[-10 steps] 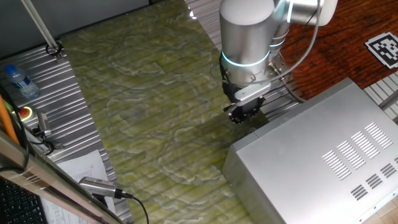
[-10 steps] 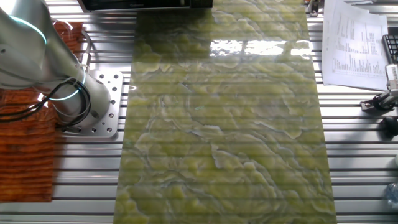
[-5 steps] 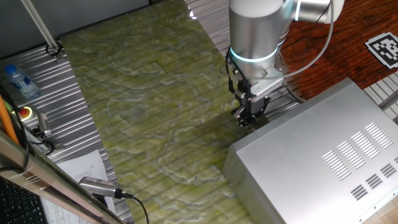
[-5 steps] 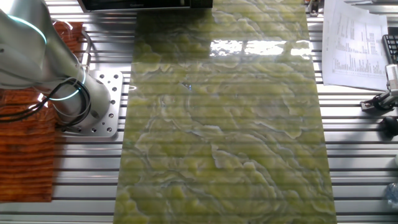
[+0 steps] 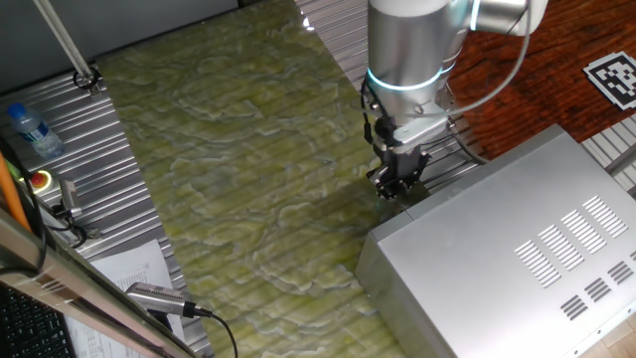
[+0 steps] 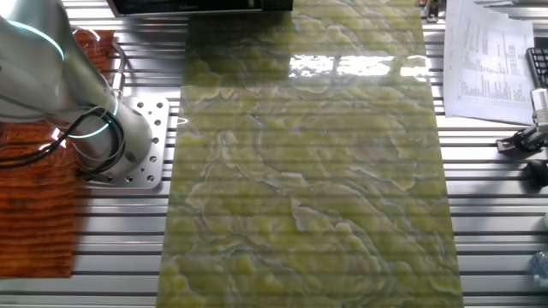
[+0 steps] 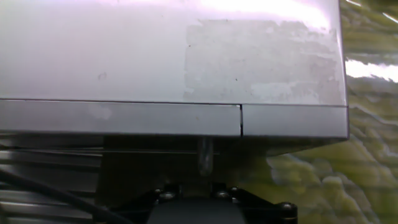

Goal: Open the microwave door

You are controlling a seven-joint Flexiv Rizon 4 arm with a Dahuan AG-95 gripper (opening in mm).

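At the right of the green marbled mat (image 5: 229,169), the large silver-grey slotted metal microwave (image 5: 517,259) sits below a black-and-white square marker tag (image 5: 615,78). Just beside its far corner hangs the dark two-finger gripper (image 5: 396,185); finger spread cannot be told. A clear plastic bottle (image 5: 30,129) lies far left, contents unclear.

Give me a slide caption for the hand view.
Hand camera facing the microwave casing close up, green marbled mat at right.

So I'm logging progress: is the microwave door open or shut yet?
Looks shut. In the hand view the microwave door lies flush along the microwave, with only a thin seam. The gripper is beside its corner.
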